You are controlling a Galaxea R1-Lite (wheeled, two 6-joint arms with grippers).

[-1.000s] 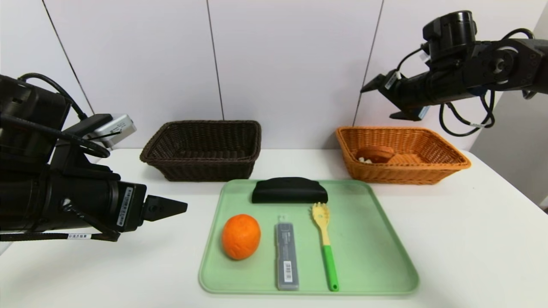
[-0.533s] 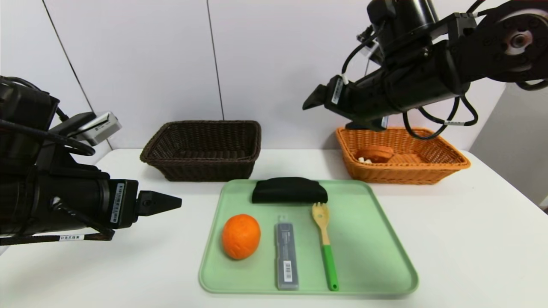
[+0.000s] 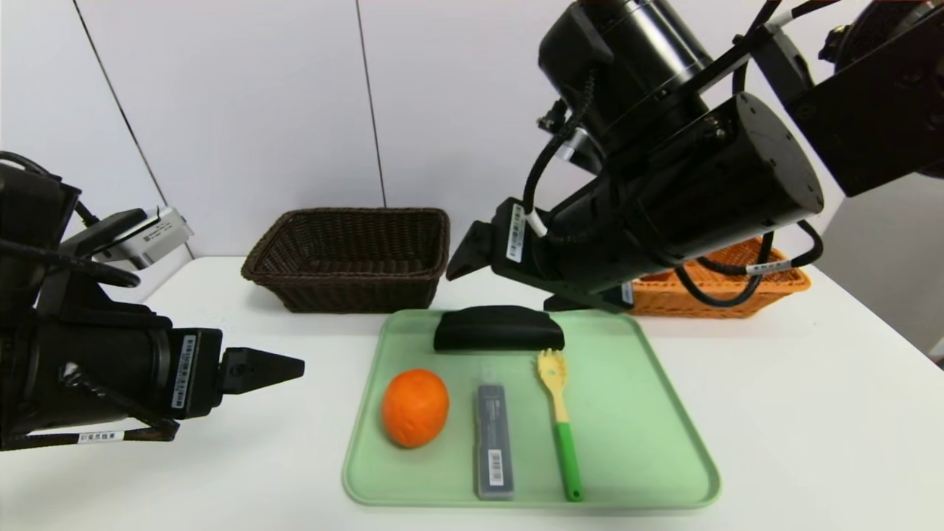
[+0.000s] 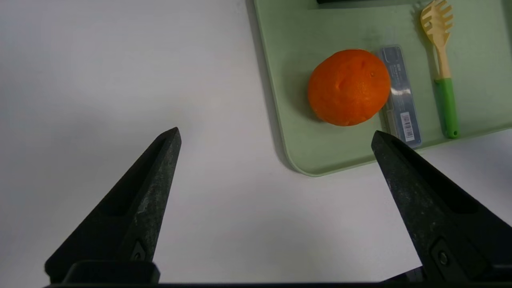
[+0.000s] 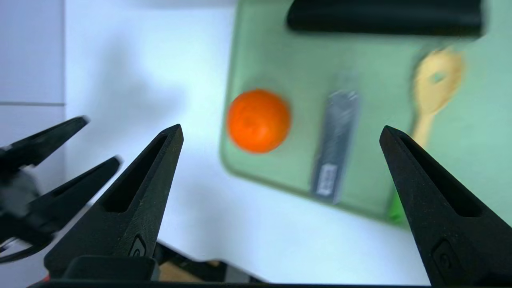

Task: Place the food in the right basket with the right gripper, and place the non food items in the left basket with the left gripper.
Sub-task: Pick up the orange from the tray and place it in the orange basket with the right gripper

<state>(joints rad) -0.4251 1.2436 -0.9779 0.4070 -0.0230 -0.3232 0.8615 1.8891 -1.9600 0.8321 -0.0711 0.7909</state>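
The left gripper (image 3: 284, 366) hangs over bare table left of the green tray (image 3: 649, 413), jaws spread wide, holding nothing. On the tray lie the orange (image 3: 415, 408), grey case (image 3: 493, 441) and pasta fork (image 3: 560, 424), the black pouch (image 3: 498, 328) behind them. Behind stands the brown basket (image 3: 352, 258). The right gripper (image 3: 509, 284), wide open and empty, hovers above the tray's far edge, hiding much of the orange-tan basket (image 3: 726, 287).

No text, brand or number can be read. The grey case (image 3: 493, 439), lower centre of the head view, bears a white barcode label (image 3: 495, 468) at its near end; its digits are too small to make out. White stickers on the left gripper (image 3: 262, 369) and right gripper (image 3: 509, 284) housings carry illegible print.
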